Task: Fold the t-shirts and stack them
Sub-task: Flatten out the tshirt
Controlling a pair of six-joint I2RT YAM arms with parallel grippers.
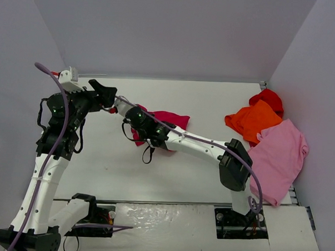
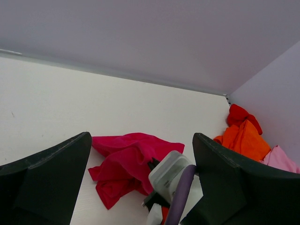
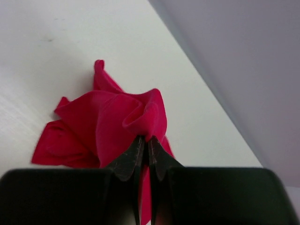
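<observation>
Arm poses: your right arm stretches from near right toward centre, right gripper (image 3: 146, 138) clamped on a raised fold of the crumpled crimson t-shirt (image 3: 105, 124). Left gripper (image 2: 140, 140) hangs just left, fingers spread, empty. Pink shirt (image 1: 278, 158), orange shirt (image 1: 254, 121), bright red shirt (image 1: 267, 98) heaped along the right.

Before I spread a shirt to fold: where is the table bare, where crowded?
Bare: the table between the crimson shirt and the orange shirt, the strip along the back wall, and the near patch between the arms. Crowded: the right edge, where red shirt, orange shirt and pink shirt lie bunched, and around the crimson shirt, pinched by the right gripper.
</observation>
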